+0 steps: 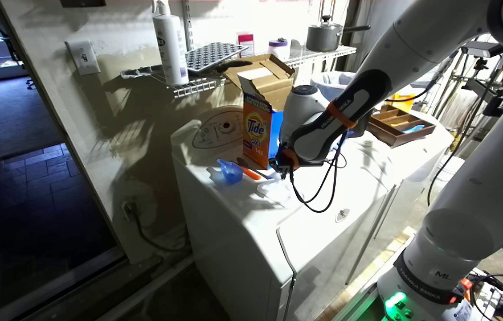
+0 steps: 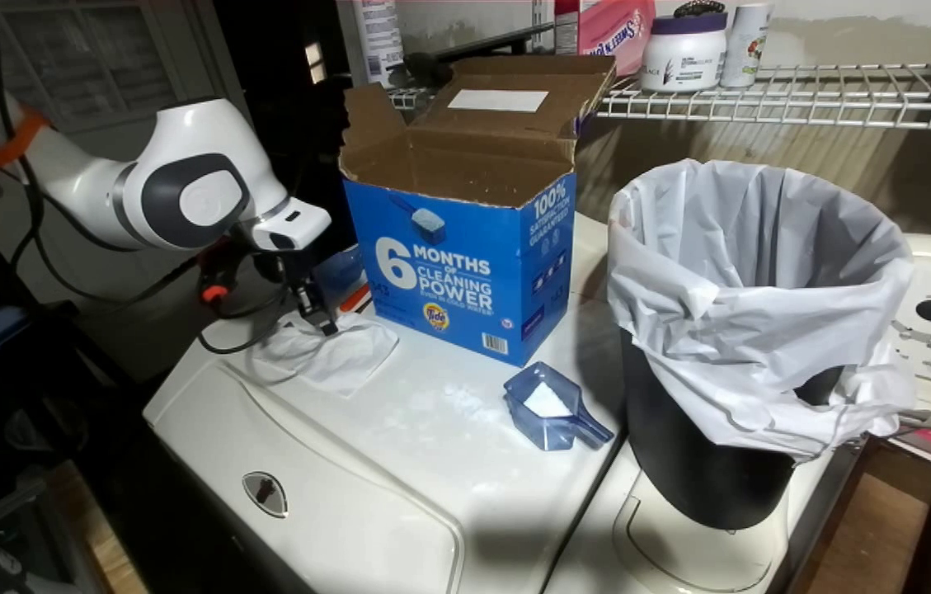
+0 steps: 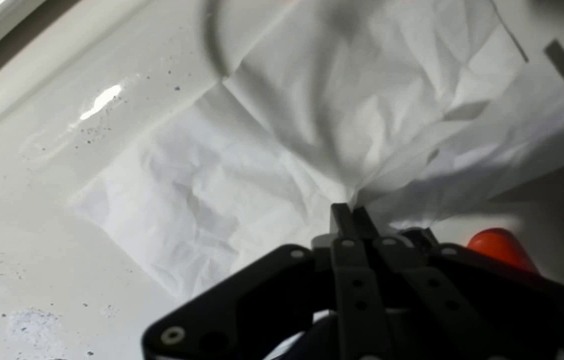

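A crumpled white tissue (image 3: 242,180) lies spread on the white appliance top (image 3: 37,225). My gripper (image 3: 352,206) is shut on the tissue, and folds gather into a point between its fingertips. In an exterior view the gripper (image 2: 328,323) points down, low over the surface, with the tissue (image 2: 350,355) fanning out around it. Close beside the fingers in the wrist view shows the rounded end of an orange handle (image 3: 501,247). A blue scoop (image 1: 231,171) stands near that orange-handled tool (image 1: 251,173). The tissue's underside is hidden.
An open Tide box (image 2: 449,264) stands right behind the gripper. Another blue scoop (image 2: 552,412) holds white powder, with powder spilled near it. Farther along are a lined black bin (image 2: 704,445) and a brown wooden tray (image 1: 396,127). A wire shelf (image 1: 193,89) runs above.
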`<move>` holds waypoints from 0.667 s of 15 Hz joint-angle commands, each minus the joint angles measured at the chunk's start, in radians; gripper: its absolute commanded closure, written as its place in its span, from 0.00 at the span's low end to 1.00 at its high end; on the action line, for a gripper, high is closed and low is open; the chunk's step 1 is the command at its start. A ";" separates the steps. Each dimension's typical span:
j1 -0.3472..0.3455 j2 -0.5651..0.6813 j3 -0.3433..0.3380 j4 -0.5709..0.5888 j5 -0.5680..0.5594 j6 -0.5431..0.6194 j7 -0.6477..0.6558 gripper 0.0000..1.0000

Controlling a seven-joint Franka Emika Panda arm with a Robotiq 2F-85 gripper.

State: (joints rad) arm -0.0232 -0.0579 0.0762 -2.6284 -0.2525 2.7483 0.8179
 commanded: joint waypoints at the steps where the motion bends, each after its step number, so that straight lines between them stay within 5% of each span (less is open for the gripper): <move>1: -0.026 -0.062 -0.014 -0.016 -0.059 -0.067 0.108 1.00; 10: -0.134 -0.208 -0.010 -0.046 -0.131 -0.228 0.326 1.00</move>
State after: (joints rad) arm -0.1213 -0.1904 0.0539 -2.6450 -0.3314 2.5715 1.0512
